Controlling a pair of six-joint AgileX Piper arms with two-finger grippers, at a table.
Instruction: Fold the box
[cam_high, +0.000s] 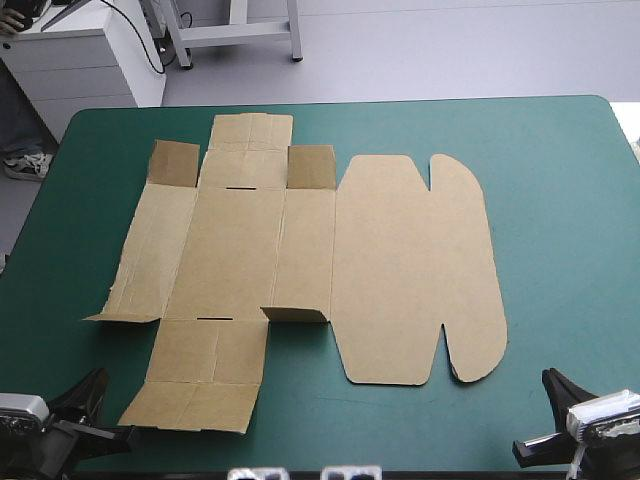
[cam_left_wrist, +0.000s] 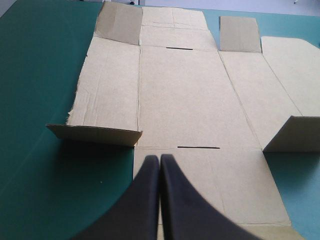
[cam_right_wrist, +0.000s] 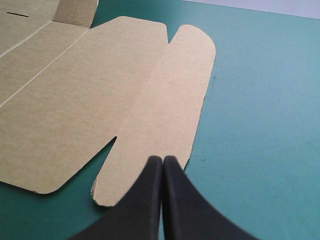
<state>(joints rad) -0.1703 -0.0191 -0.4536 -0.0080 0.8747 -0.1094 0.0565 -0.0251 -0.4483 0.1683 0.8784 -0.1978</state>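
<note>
The brown box (cam_high: 300, 250) is found flat at mid-table (four small flaps (cam_high: 312, 167) half-raised), and the left gripper (cam_left_wrist: 160, 159) and right gripper (cam_right_wrist: 162, 159), fingers pressed together, should be opened before a wall is raised.

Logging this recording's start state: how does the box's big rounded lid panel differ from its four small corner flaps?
Size: the lid panel is the sheet's largest part, while each corner flap is small.
Shape: the lid panel has rounded corners, and each corner flap is squarish.
Pose: the lid panel lies flat on the teal-green cover, but each corner flap tilts up off it.
Shared: both are brown board of the one box.
</note>
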